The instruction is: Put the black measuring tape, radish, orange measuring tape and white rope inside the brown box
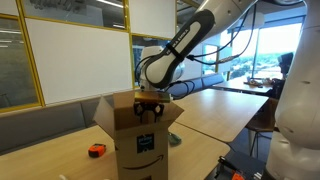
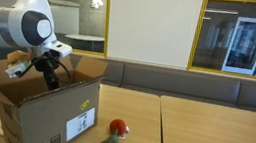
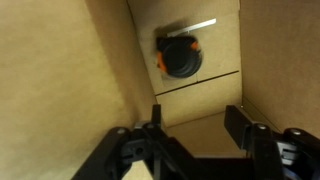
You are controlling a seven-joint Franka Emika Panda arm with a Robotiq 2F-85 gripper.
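The brown box (image 1: 140, 142) (image 2: 47, 111) stands open on the wooden table. My gripper (image 1: 148, 103) (image 2: 49, 74) hangs in its mouth between the flaps. In the wrist view the gripper (image 3: 195, 116) is open with nothing between its fingers, and it looks down the box's inner wall (image 3: 60, 70). The black measuring tape (image 3: 180, 55), a dark round case with orange spots, lies on the box floor well below the fingers. The orange measuring tape (image 1: 97, 150) lies on the table beside the box. The radish (image 2: 115, 130) rests on the table near the box's other side. The white rope lies on the table near the box.
A second table (image 2: 220, 135) adjoins this one across a narrow seam. A grey bench (image 2: 167, 82) and yellow-framed glass walls run behind. A large white machine body (image 1: 298, 120) stands at the edge of an exterior view.
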